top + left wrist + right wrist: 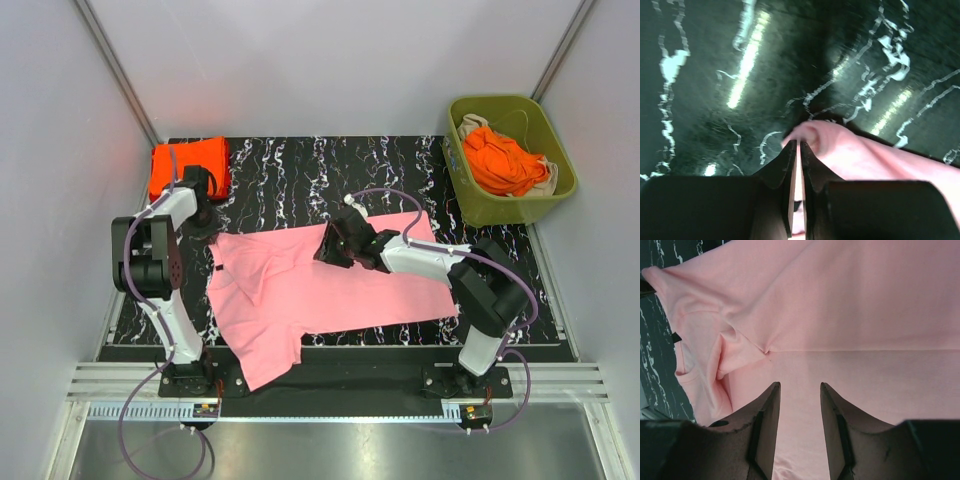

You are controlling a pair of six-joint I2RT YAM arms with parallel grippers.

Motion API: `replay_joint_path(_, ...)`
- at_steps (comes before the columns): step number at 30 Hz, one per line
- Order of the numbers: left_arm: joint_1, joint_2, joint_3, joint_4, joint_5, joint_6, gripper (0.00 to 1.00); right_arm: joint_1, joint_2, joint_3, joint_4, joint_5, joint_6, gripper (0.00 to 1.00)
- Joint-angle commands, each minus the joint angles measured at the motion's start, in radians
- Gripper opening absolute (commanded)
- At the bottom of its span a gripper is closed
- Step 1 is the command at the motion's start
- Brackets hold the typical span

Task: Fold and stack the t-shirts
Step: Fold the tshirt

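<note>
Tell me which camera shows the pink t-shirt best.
The top external view: nearly all of the pink t-shirt lies spread there. The right wrist view shows only a close patch with a sleeve seam below the open right jaws; the left wrist view shows just an edge pinched in the left jaws.

The top camera looks down from high behind both arms at the whole black marble-patterned counter point(300, 170). Each wrist camera looks past its own jaws from very close, and all three see the light pink cloth t-shirt point(330, 290).
</note>
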Motion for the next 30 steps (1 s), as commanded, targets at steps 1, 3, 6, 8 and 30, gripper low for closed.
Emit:
replay_joint_path(1, 0.007, -0.028, 0.031, 0.017, -0.03, 0.019, 0.13, -0.009, -0.018, 0.027, -0.016, 0.061, -0.035, 0.44)
replay_joint_path(3, 0.012, -0.03, 0.034, 0.015, -0.024, 0.015, 0.15, -0.014, -0.024, 0.033, -0.039, 0.075, -0.051, 0.45)
replay_joint_path(6, 0.018, -0.065, 0.042, 0.012, 0.016, 0.006, 0.23, -0.026, -0.038, 0.049, -0.081, 0.113, -0.085, 0.45)
replay_joint_path(8, 0.018, -0.106, 0.045, 0.018, 0.039, 0.006, 0.34, -0.039, -0.042, 0.056, -0.105, 0.13, -0.108, 0.45)
replay_joint_path(30, 0.046, 0.016, 0.057, 0.056, 0.196, 0.036, 0.24, -0.204, 0.163, 0.216, -0.17, 0.11, -0.2, 0.44)
